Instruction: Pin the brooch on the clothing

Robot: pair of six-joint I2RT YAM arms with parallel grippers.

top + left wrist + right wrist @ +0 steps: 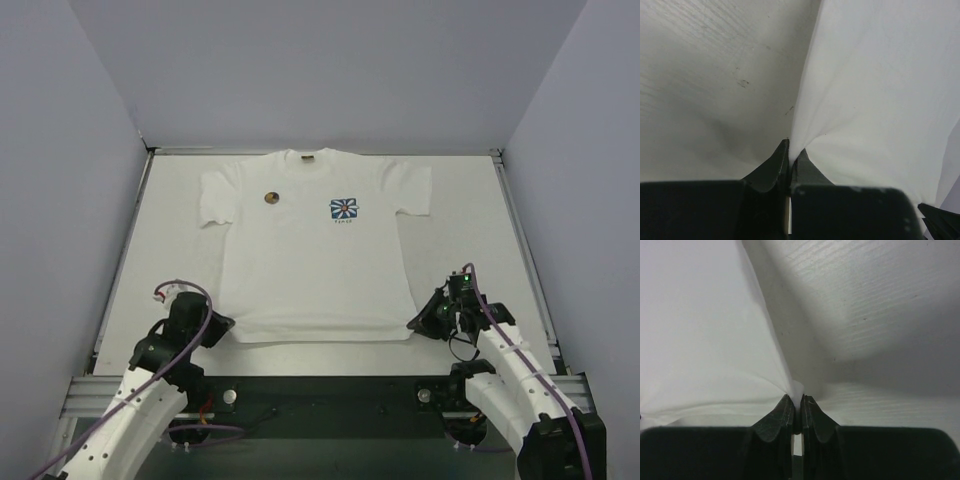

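Observation:
The white T-shirt (310, 260) lies flat on the table, neck at the far side, with its blue-and-white flower print (344, 208) on the chest. The small brownish-gold brooch (269, 198) sits on the shirt near the left shoulder. My left gripper (226, 327) is shut on the shirt's near-left hem corner; the wrist view shows cloth (870, 100) pinched between its jaws (791, 156). My right gripper (414, 325) is shut on the near-right hem corner, cloth (700, 340) bunched at its tips (796, 400).
The white table (470, 250) has raised metal rails along its left and right edges and a metal bar at the near edge. Grey walls enclose the far side and both sides.

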